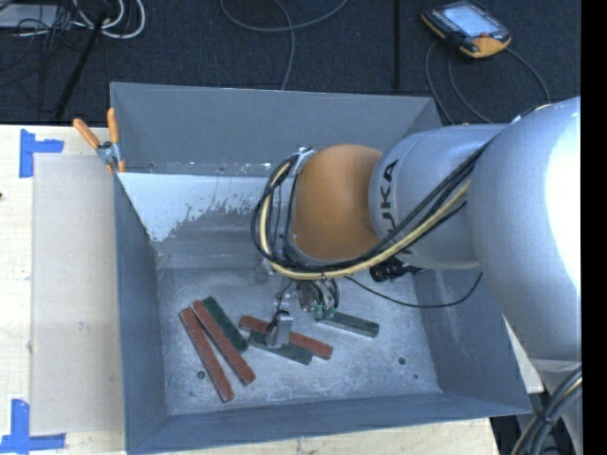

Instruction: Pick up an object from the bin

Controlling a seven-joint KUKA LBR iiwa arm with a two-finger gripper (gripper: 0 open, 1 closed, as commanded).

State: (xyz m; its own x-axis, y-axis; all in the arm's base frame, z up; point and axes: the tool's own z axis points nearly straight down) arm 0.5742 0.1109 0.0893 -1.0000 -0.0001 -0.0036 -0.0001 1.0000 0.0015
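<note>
Grey bin (190,131), mid-floor: hangs the tool (282,328) right over a red-brown stick (313,346) beside a green stick (296,355), tip down near its left end. Open or clamped, cannot tell. Two more red-brown sticks (213,354) off left.

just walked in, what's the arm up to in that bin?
The KUKA arm reaches in from the right, with its gripper low over the middle of the grey bin. It sits right above a small cluster: a red-brown stick beside a dark green stick. A lone green stick lies just to the right, and a pair of long red-brown sticks to the left. Nothing looks lifted yet, and whether it has a grip I can't tell.
</note>
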